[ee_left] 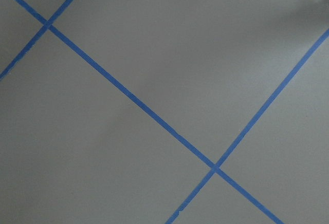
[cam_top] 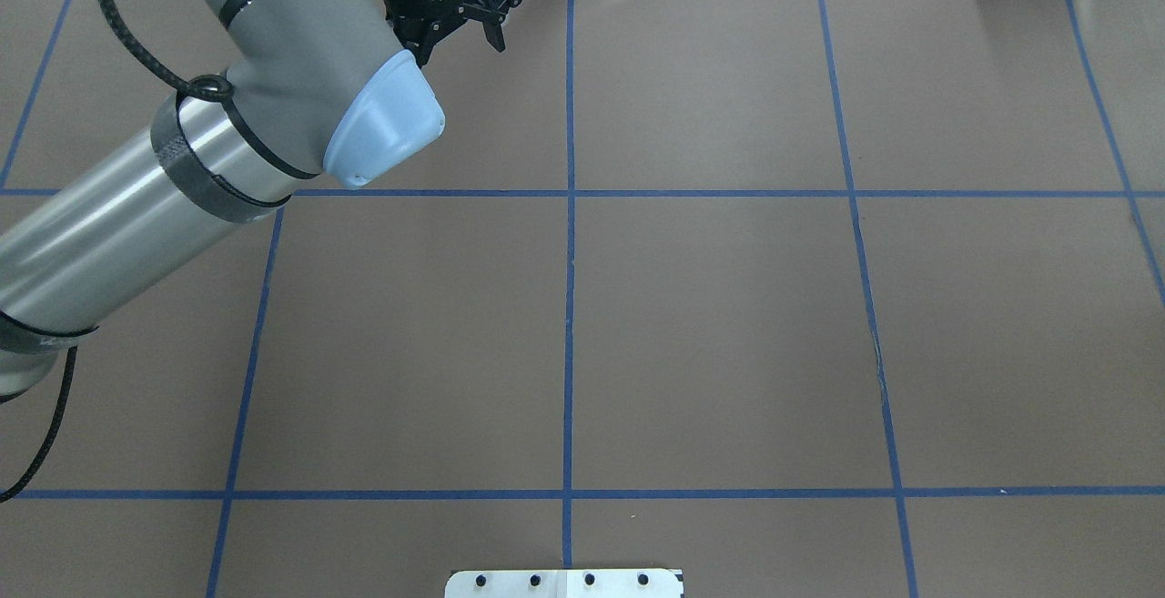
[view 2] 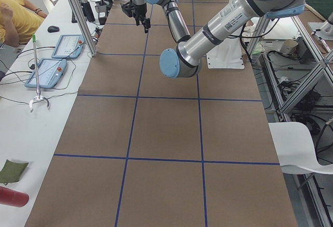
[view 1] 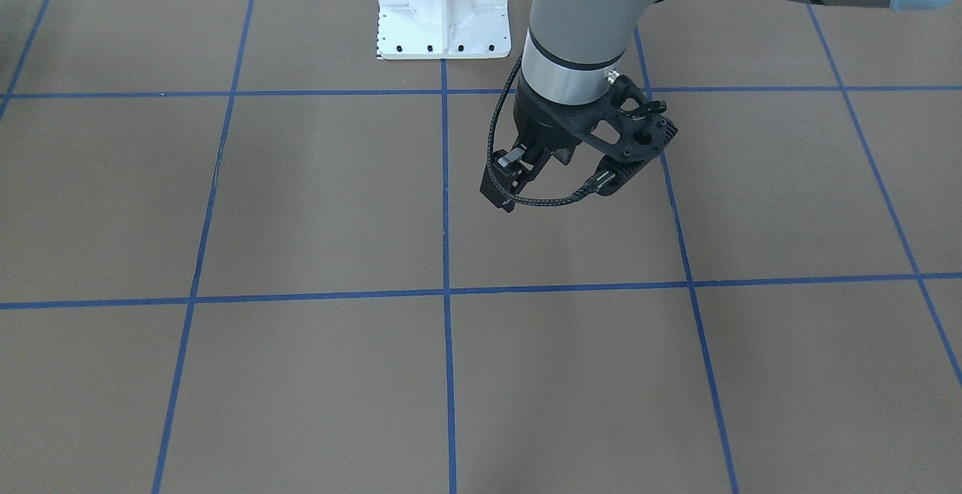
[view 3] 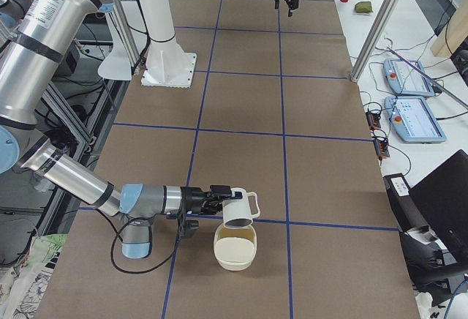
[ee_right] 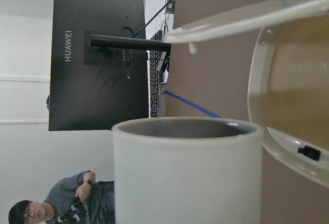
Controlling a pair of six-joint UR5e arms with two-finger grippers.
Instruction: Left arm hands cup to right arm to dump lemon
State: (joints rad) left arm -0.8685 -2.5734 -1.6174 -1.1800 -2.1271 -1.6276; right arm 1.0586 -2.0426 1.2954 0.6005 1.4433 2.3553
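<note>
The cup (view 3: 238, 208), a white mug with a side handle, hangs at the tip of my near right arm in the exterior right view, tipped mouth-down over a cream bowl (view 3: 235, 249). My right gripper (view 3: 213, 199) is at the mug's side; it is closed on the mug. The right wrist view shows the mug's wall (ee_right: 187, 178) close up, with the bowl's rim (ee_right: 257, 80) beside it. The lemon is not visible in any view. My left gripper (view 1: 518, 178) is open and empty, hanging above the bare table near its far edge (cam_top: 460, 29).
The white arm mount (view 1: 443, 13) stands on the robot's side of the table. A side table with two tablets (view 3: 409, 107) runs along the operators' edge. A black monitor (ee_right: 97, 59) and a seated person show past the mug.
</note>
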